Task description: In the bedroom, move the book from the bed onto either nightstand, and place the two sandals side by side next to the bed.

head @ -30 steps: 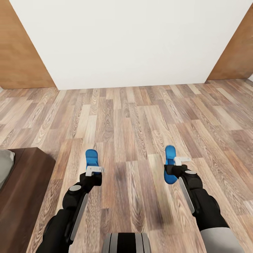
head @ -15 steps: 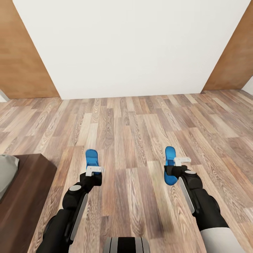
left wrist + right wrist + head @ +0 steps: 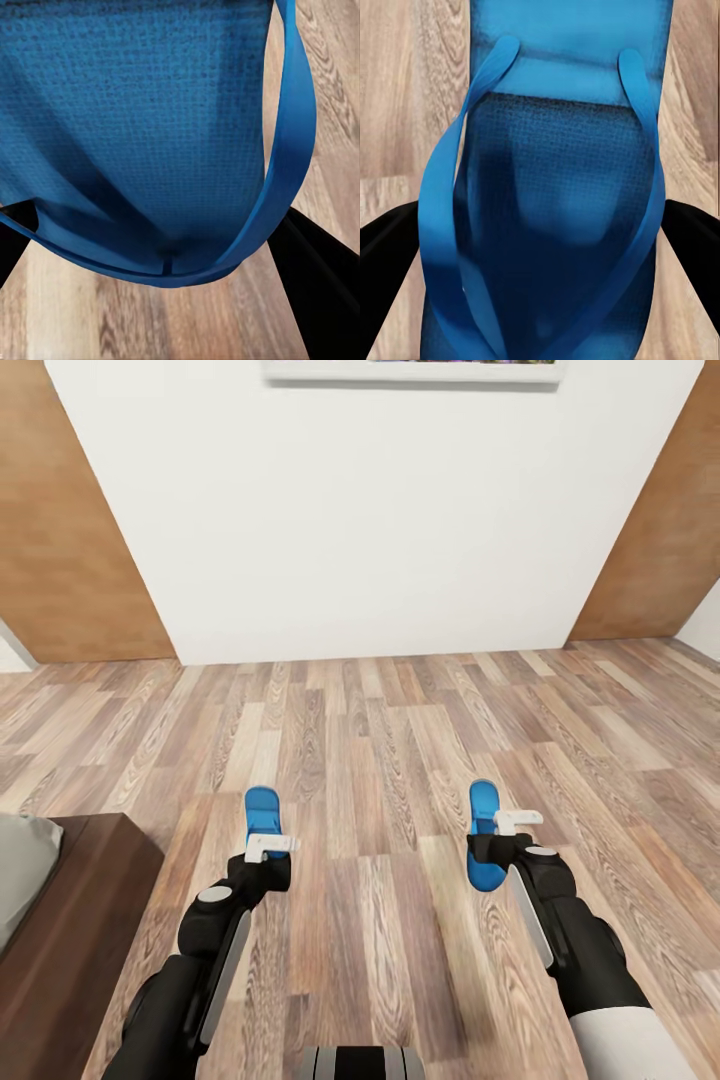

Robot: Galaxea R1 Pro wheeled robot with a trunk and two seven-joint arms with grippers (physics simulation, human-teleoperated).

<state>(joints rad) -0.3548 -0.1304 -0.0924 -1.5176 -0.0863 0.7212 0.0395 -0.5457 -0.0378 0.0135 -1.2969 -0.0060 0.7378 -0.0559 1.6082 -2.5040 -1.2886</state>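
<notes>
Two blue flip-flop sandals are carried over the brown wood-plank floor point(image 3: 400, 760), one in each hand. In the head view the left hand point(image 3: 268, 847) sits at about 7 o'clock from the picture's centre, and the left sandal point(image 3: 263, 808) juts forward from it toward the white wall point(image 3: 380, 520). The right hand point(image 3: 503, 838) sits at about 5 o'clock, closed on the right sandal point(image 3: 484, 848), which runs lengthwise past the hand on both sides. The two sandals are well apart and roughly parallel.

In the left wrist view the left sandal point(image 3: 142, 112) lies close to the camera, its strap curving down to the toe post, with the dark fingers point(image 3: 322, 285) of the hand on either side of it, gripping it. In the right wrist view the right sandal point(image 3: 562, 202) shows both straps, and dark fingers point(image 3: 386, 255) press at its two edges.

At about 8 o'clock in the head view stands a corner of the bed point(image 3: 80, 920), dark-brown frame with a bit of light-grey mattress point(image 3: 20, 870) at the edge. Wood-panelled surfaces point(image 3: 70, 540) flank the white wall, and the lower edge of a framed picture point(image 3: 410, 370) hangs at 12 o'clock.
</notes>
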